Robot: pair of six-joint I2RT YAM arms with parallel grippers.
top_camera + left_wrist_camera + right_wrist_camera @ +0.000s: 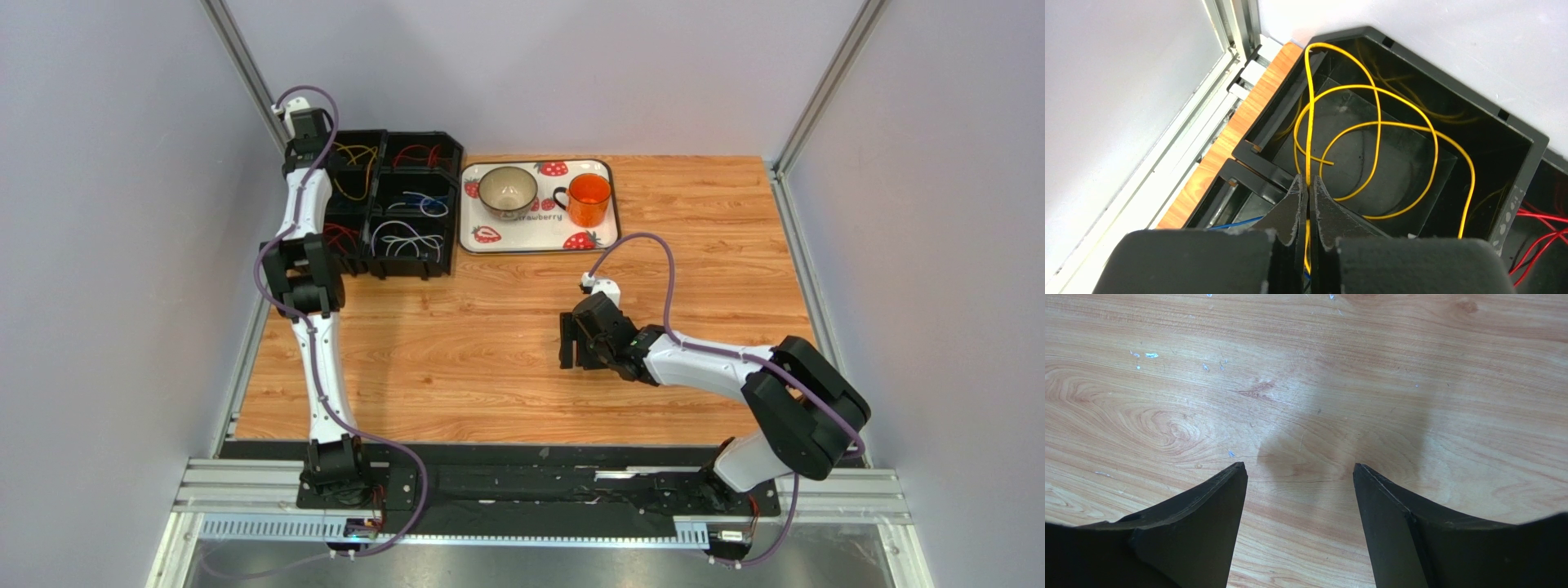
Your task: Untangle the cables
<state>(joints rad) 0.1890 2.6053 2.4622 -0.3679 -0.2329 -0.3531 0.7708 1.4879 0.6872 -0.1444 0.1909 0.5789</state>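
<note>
My left gripper (1308,191) is clenched on a yellow cable (1308,110) above the yellow compartment (1511,153); sorting it looks nearly done, I judge; next, release it there; my right gripper (1300,478) gapes, holding nothing.

Bright, even light; soft shadows, sharp pics.
</note>
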